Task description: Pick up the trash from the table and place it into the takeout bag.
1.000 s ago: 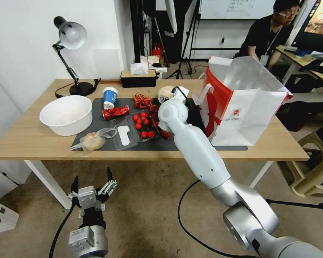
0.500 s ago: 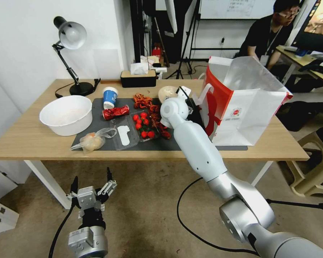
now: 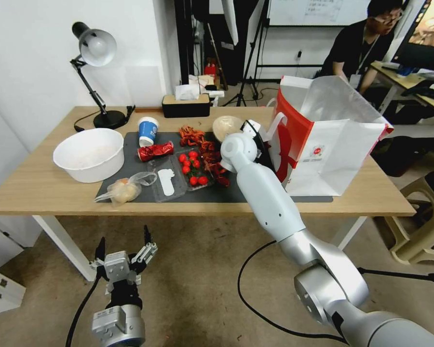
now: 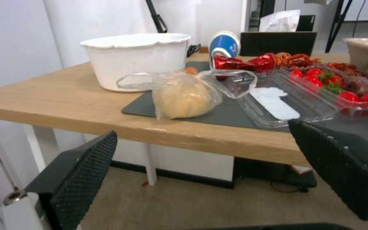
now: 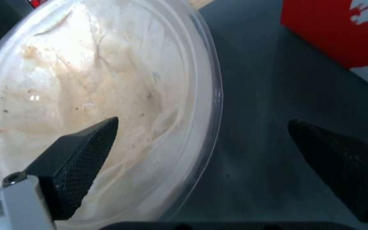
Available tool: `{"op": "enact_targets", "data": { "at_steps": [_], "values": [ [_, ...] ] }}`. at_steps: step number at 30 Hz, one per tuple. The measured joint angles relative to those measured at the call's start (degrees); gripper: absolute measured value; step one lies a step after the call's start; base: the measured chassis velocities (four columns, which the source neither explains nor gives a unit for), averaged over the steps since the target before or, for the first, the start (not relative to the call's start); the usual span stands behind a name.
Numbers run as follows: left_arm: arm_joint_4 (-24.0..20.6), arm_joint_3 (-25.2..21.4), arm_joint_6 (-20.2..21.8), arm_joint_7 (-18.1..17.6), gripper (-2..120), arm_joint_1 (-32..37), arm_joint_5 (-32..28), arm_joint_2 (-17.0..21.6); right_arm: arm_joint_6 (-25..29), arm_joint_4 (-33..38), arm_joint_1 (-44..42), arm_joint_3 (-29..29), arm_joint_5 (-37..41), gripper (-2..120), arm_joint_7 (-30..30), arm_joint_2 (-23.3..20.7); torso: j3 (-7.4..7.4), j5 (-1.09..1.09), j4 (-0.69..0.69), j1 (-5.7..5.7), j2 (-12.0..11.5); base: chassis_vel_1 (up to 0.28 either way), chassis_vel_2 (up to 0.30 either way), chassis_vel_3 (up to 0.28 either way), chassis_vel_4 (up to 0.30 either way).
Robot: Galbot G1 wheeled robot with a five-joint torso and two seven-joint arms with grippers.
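The right gripper [image 5: 201, 140] hangs over the back of the dark grey mat [image 3: 140, 168] on the table [image 3: 43, 188], its fingers [image 5: 81, 153] spread wide with one above the round beige bowl [image 5: 90, 95] and the other outside its rim, gripping nothing. The bowl holds a crumpled, stained clear liner and stands just beside the takeout bag [image 3: 332, 149], which is upright with its mouth open; its inside cannot be made out. In the head view the right arm covers most of the gripper and part of the bowl. On the mat, an open clear tray [image 3: 194, 169] holds red cherry tomatoes, its lid [image 3: 166, 180] lying flat next to it. The knotted clear bag [image 3: 123, 190], with yellowish contents, sits at the mat's front corner; the crushed red can [image 3: 155, 151] and blue-and-white paper cup [image 3: 147, 130] lie behind. A large white bowl [image 3: 89, 154] stands left of the mat. The left gripper [image 3: 123, 248] waits low before the table edge, fingers apart.
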Motion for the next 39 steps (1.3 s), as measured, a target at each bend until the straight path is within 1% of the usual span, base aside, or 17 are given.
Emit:
{"op": "enact_targets", "data": {
  "at_steps": [12, 15, 16, 18, 19, 20, 23, 24, 27, 28, 30, 31, 33, 34, 36, 38, 39],
  "values": [
    [0.0, 0.2, 0.0, 0.0, 100, 0.1, 0.2, -0.2, 0.1, -1.1, 0.1, 0.6, 0.5, 100, -0.7, 0.0, 0.0, 0.0, -0.01, 0.0, 0.0, 0.0, 0.0, 0.0, 0.0],
    [0.0, 0.2, 0.0, 0.0, 100, 0.1, 0.2, -0.2, 0.1, -1.2, 0.2, 0.6, 0.9, 90, -1.0, 0.0, 0.0, 0.0, 0.0, 0.0, 0.0, 0.0, 0.0, 0.0, 0.0],
    [0.0, 0.2, 0.0, 0.0, 100, 0.1, 0.2, -0.2, 0.1, -1.2, 0.2, 0.6, 0.9, 90, -1.0, 0.0, 0.0, 0.0, 0.0, 0.0, 0.0, 0.0, 0.0, 0.0, 0.0],
    [0.0, 0.2, -0.1, -0.1, 100, 0.2, 0.2, -0.2, -0.1, -1.0, 0.2, 0.5, 2.3, 81, -1.3, 0.0, 0.0, 0.0, 0.0, 0.0, 0.0, 0.0, 0.0, 0.0, 0.0],
    [0.0, 0.2, -0.1, -0.1, 100, 0.3, 0.2, -0.2, -0.1, -1.0, 0.1, 0.5, 2.6, 79, -1.4, 0.0, 0.0, 0.0, 0.0, 0.0, 0.0, 0.0, 0.0, 0.0, 0.0],
    [0.0, 0.2, -0.1, -0.1, 100, 0.3, 0.2, -0.2, -0.1, -1.0, 0.1, 0.5, 2.6, 79, -1.4, 0.0, 0.0, 0.0, 0.0, 0.0, 0.0, 0.0, 0.0, 0.0, 0.0],
    [-0.1, 0.4, -0.2, -0.2, 100, 0.4, -0.1, -0.2, -0.3, -1.0, 0.0, 0.4, 3.4, 65, -2.1, 0.0, -0.01, -0.01, 0.0, -0.01, 0.0, 0.0, 0.0, 0.0, 0.0],
    [-0.1, 0.4, -0.2, -0.2, 100, 0.4, -0.1, -0.2, -0.3, -1.0, 0.0, 0.4, 3.4, 65, -2.1, 0.0, -0.01, -0.01, 0.0, -0.01, 0.0, 0.0, 0.0, 0.0, 0.0],
    [-0.1, 0.5, -0.3, -0.3, 100, 0.4, -0.1, -0.4, -0.3, -0.9, -0.1, 0.2, 3.5, 50, -2.5, 0.0, -0.02, 0.0, 0.03, -0.01, 0.0, 0.0, 0.0, 0.0, 0.0],
    [-0.1, 0.5, -0.3, -0.3, 100, 0.4, -0.1, -0.4, -0.3, -0.9, -0.1, 0.2, 3.5, 50, -2.5, 0.0, -0.02, 0.0, 0.03, -0.01, 0.0, 0.0, 0.0, 0.0, 0.0],
    [-0.2, 0.5, -0.3, -0.3, 100, 0.3, -0.1, -0.4, -0.3, -0.8, -0.1, 0.2, 3.5, 40, -2.7, 0.1, -0.02, 0.0, 0.04, -0.01, 0.0, 0.0, 0.0, 0.0, 0.0],
    [-0.2, 0.5, -0.3, -0.3, 100, 0.3, -0.1, -0.4, -0.3, -0.8, -0.1, 0.2, 3.5, 40, -2.7, 0.1, -0.02, 0.0, 0.04, -0.01, 0.0, 0.0, 0.0, 0.0, 0.0],
    [-0.2, 0.4, -0.3, -0.3, 100, 0.3, 0.0, -0.4, -0.3, -0.6, -0.2, 0.1, 3.5, 34, -2.9, 0.0, -0.01, 0.0, 0.01, -0.01, 0.0, 0.0, 0.0, 0.0, 0.0],
    [-0.2, 0.4, -0.3, -0.3, 100, 0.3, 0.0, -0.4, -0.3, -0.6, -0.2, 0.1, 3.5, 34, -2.9, 0.0, -0.01, 0.0, 0.01, -0.01, 0.0, 0.0, 0.0, 0.0, 0.0],
    [-0.2, 0.4, -0.3, -0.3, 100, 0.3, 0.0, -0.4, -0.2, 0.1, -0.5, 0.0, 3.5, 23, -3.1, 0.0, 0.0, 0.0, -0.02, 0.0, 0.0, 0.0, 0.0, 0.0, 0.0],
    [-0.2, 0.4, -0.3, -0.3, 100, 0.3, 0.2, -0.5, 0.0, 1.5, -1.0, -0.7, 3.5, 18, -3.6, -0.1, 0.01, -0.01, -0.05, 0.0, 0.0, 0.0, 0.0, 0.0, 0.0],
    [-0.2, 0.4, -0.3, -0.3, 100, 0.3, 0.2, -0.5, 0.0, 1.5, -1.0, -0.7, 3.5, 18, -3.6, -0.1, 0.01, -0.01, -0.05, 0.0, 0.0, 0.0, 0.0, 0.0, 0.0]
  ]
}}
